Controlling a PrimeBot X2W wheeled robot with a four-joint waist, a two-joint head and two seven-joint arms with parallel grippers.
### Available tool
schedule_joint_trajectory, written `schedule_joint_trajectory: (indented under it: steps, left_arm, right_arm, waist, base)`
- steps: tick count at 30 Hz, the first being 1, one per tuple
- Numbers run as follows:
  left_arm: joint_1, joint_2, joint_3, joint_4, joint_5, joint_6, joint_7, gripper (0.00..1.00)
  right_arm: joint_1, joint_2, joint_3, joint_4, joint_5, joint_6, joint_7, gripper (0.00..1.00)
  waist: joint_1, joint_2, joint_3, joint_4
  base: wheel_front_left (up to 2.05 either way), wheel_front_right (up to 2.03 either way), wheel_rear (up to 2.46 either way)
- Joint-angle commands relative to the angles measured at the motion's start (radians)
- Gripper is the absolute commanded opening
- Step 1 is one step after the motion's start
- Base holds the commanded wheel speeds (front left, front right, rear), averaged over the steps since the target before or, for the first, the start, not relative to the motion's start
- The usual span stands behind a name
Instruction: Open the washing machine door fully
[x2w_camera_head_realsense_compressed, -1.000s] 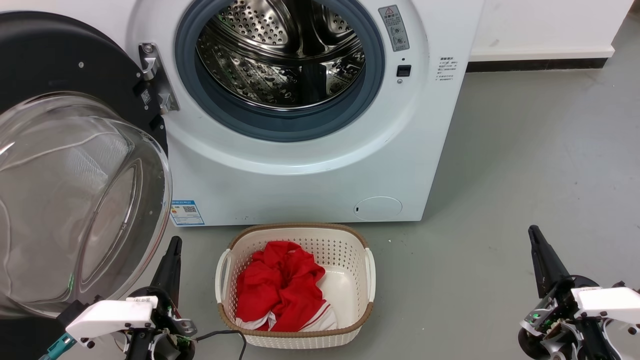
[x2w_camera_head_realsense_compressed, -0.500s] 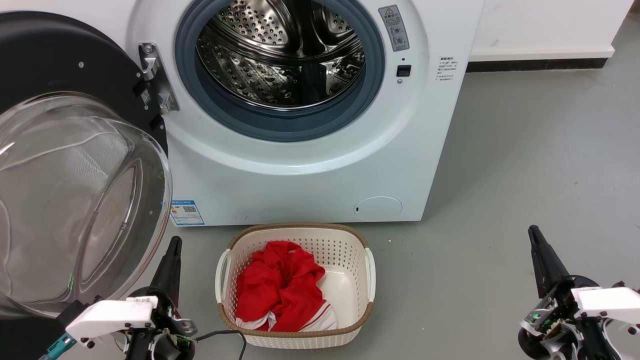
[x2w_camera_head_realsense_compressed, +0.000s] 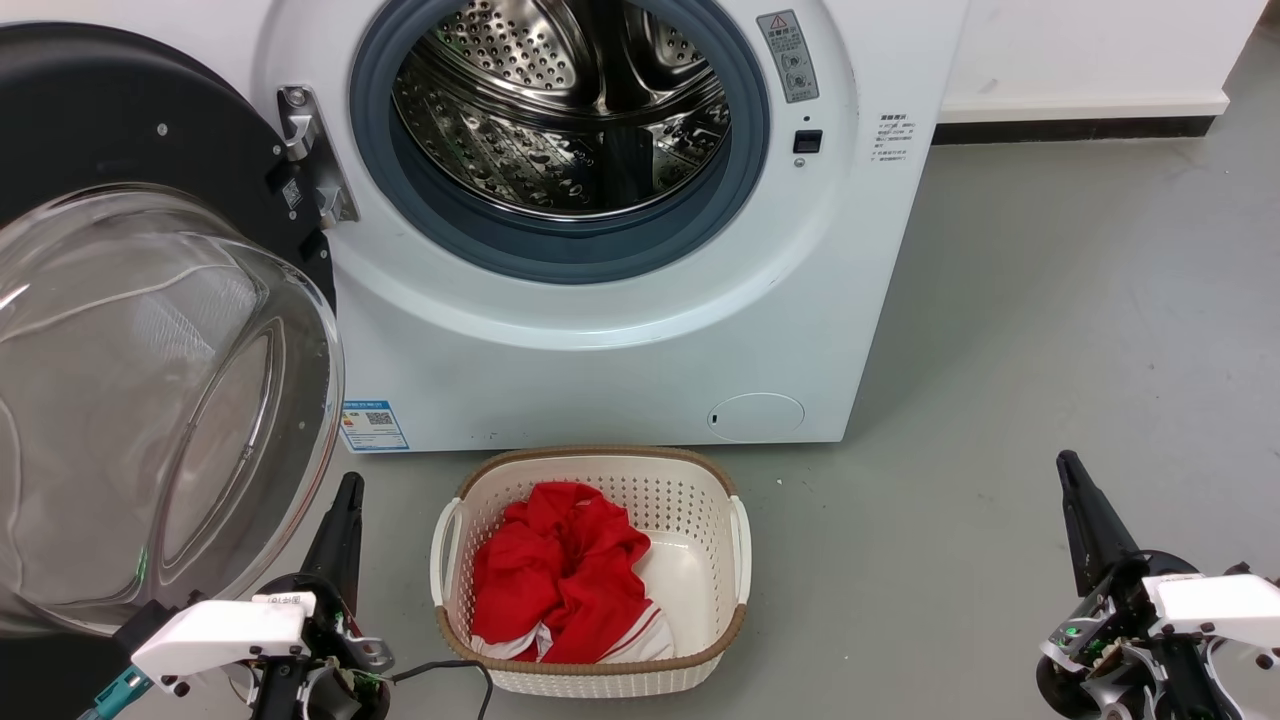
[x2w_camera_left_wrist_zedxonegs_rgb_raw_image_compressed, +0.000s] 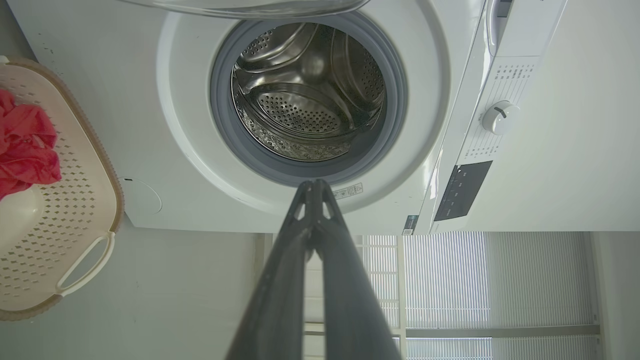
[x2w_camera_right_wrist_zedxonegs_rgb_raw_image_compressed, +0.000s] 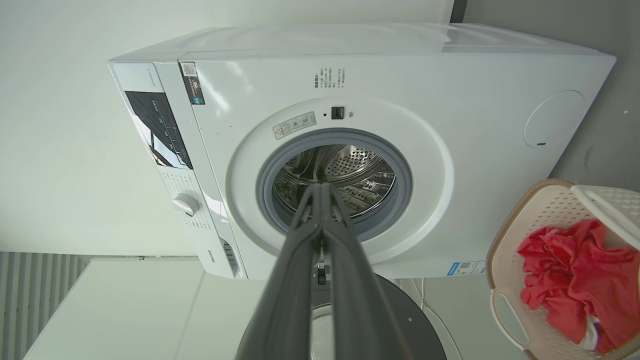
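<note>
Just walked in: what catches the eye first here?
The white front-loading washing machine stands top centre, its perforated steel drum exposed, with its black round door with a bulging clear glass bowl swung out at left. Before it, a cream perforated basket holds crumpled red cloth.

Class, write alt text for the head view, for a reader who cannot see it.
A white washing machine stands with its black door swung open to the left, baring the steel drum. A cream basket holding red cloth sits on the floor before it. The left pincer and right pincer, shut, point up from the bottom corners.
</note>
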Motion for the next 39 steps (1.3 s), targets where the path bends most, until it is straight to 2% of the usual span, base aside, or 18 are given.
schedule_joint_trajectory:
  steps: [1,39]
  left_arm:
    - [-0.007,-0.001,0.003,0.0,0.0,-0.004,0.002,0.0]
    - [-0.007,-0.001,0.003,0.0,0.0,-0.004,0.002,0.0]
  right_arm:
    - [-0.012,0.004,-0.001,0.001,-0.005,0.0,0.003,0.0]
    - [-0.012,0.006,-0.003,0.001,-0.008,0.0,0.003,0.0]
  waist:
    - [0.0,0.0,0.0,0.0]
    - [0.0,0.0,0.0,0.0]
  base:
    - [0.0,0.0,0.0]
    - [0.0,0.0,0.0]
